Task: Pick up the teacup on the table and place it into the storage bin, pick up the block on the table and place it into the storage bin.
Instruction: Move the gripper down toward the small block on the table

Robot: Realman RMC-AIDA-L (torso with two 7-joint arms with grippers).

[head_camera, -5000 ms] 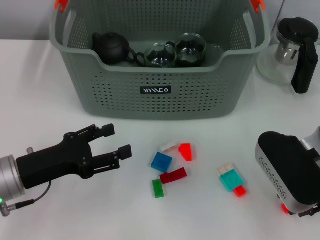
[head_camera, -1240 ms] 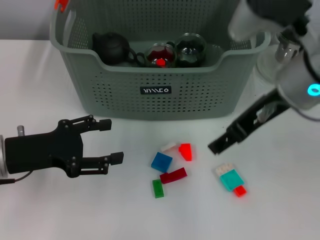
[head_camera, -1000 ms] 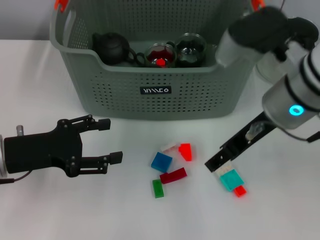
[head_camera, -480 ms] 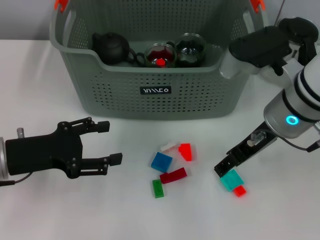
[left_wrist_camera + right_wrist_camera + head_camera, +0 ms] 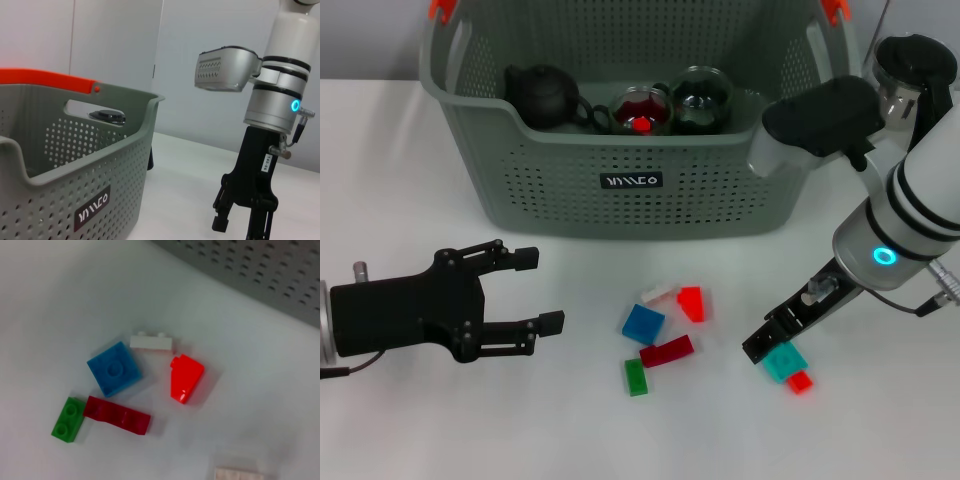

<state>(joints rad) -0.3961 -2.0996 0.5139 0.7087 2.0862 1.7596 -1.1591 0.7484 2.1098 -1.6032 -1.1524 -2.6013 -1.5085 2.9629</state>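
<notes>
- Right claw (image 5: pixel 767 345) is down at the tabletop (image 5: pixel 440 420), black tips right against the teal block (image 5: pixel 785 361) with its small red block (image 5: pixel 800 381); it stands fully open
- Left claw (image 5: pixel 542 290) hovers low on the left, fingers spread wide, holding nothing
- Storage bin (image 5: pixel 630 180) sits at the back, with a black teapot (image 5: pixel 545 95) and two glass teacups (image 5: pixel 642 110) inside
- Blue block (image 5: pixel 114 369), red wedge (image 5: pixel 185 378), white, dark red and green bricks lie clustered mid-tabletop

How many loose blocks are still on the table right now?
8 visible: white, orange-red, blue, dark red and green clustered in front of the bin; teal, small red and a second whitish one under the right gripper.
</notes>
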